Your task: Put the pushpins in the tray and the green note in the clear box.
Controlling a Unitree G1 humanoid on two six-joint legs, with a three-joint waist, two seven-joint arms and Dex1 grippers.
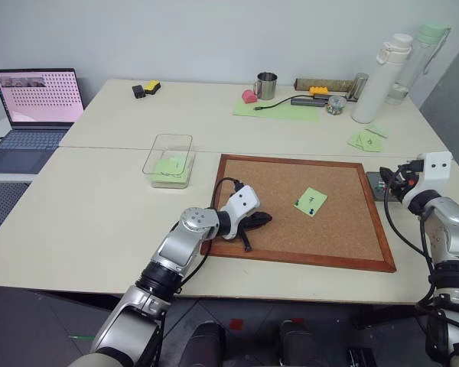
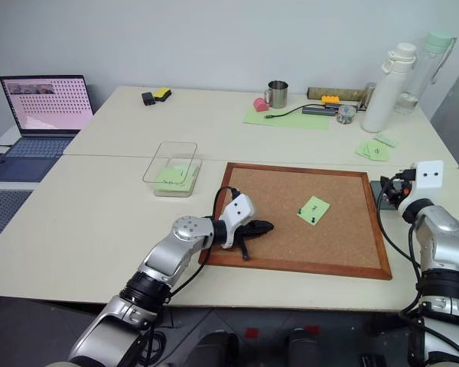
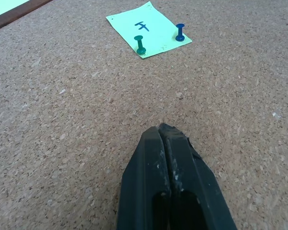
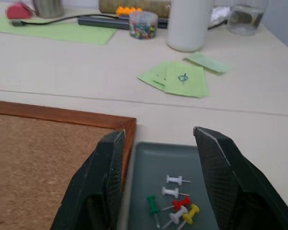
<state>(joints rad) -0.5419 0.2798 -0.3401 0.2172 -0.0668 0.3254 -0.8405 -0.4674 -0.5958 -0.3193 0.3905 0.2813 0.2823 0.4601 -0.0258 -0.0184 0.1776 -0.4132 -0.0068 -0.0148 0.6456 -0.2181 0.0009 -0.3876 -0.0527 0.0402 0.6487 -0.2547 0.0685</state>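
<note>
Two pushpins [image 3: 140, 44] pin the green note [image 1: 311, 201] to the corkboard [image 1: 275, 229]; several lie in the tray [image 4: 149, 158] at the bench's right edge, under the right end effector [image 4: 158, 187], fingers apart; left end effector [image 3: 170, 187], fingers together, rests on the cork; clear box [image 1: 168, 160] sits beyond the board's far-left corner.

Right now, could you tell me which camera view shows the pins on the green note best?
The left wrist view: a green pin and a blue pin stand clearly in the note. Both eye views show them as tiny dark dots on the note.
</note>
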